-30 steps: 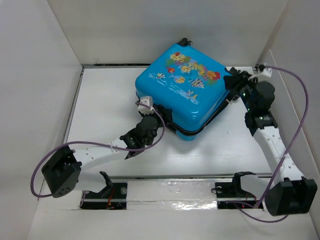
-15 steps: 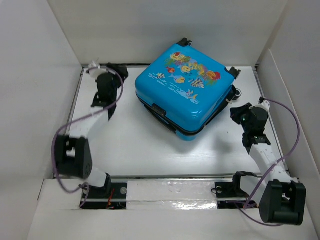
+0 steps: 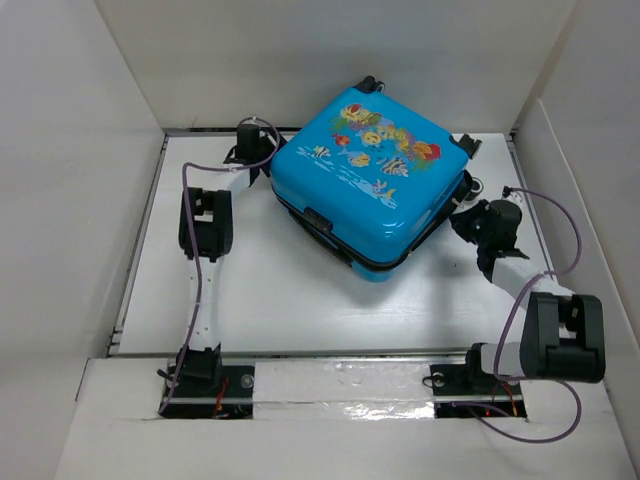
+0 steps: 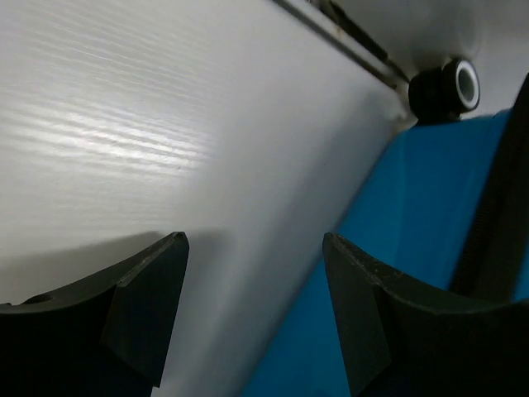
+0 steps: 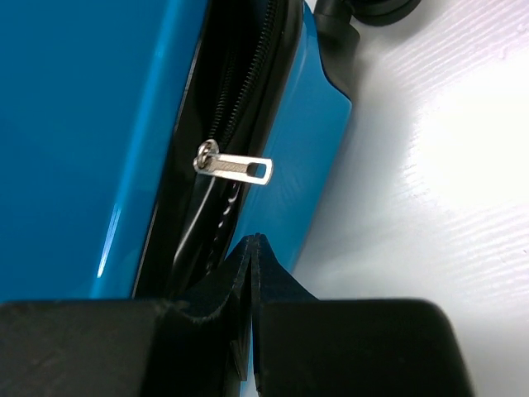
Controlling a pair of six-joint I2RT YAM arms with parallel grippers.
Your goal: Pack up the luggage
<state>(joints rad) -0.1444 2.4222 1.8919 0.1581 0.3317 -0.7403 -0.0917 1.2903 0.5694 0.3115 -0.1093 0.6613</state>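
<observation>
The bright-blue suitcase (image 3: pixel 368 180) with its fish print lies closed on the white table at the back centre. My left gripper (image 3: pixel 252 150) is open and empty at the case's left corner; the left wrist view shows the blue shell (image 4: pixel 413 248) on its right side and a black wheel (image 4: pixel 446 85) beyond. My right gripper (image 3: pixel 462 222) is shut and empty, low by the case's right side. In the right wrist view its tips (image 5: pixel 252 240) sit just short of the silver zipper pull (image 5: pixel 235 168) on the black zipper seam, not touching it.
White walls close in the table at the back and both sides. A black wheel (image 5: pixel 368 10) of the case shows at the top of the right wrist view. Bare white table (image 3: pixel 280 300) lies in front of the case.
My left arm swung from the case's front-left handle out to the left, then back in and down to the left corner. My right arm drew back from the right corner and dropped beside the zipper.
</observation>
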